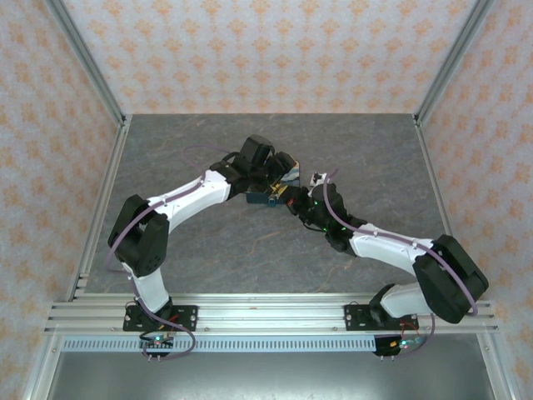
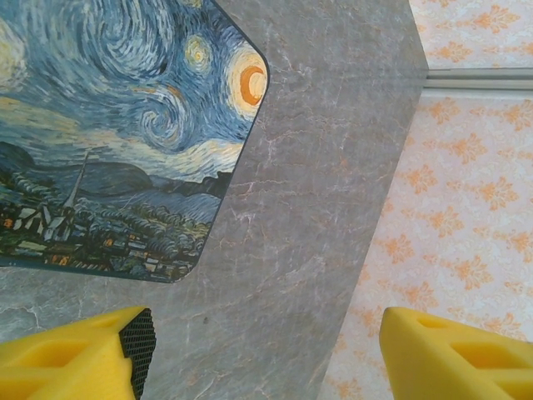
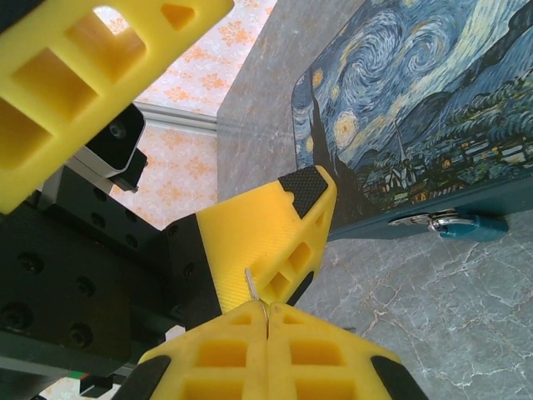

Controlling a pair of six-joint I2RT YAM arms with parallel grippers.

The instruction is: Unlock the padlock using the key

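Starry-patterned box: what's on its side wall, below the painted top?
A silver hasp and a small blue padlock sit on the side wall of the dark blue starry-patterned box. The keyhole cannot be seen; the closed top covers the inside.

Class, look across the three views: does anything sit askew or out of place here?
Yes. In the right wrist view the key pokes out tilted from the shut right gripper, its tip by a finger of the open left gripper, away from the padlock on the edge of the box.
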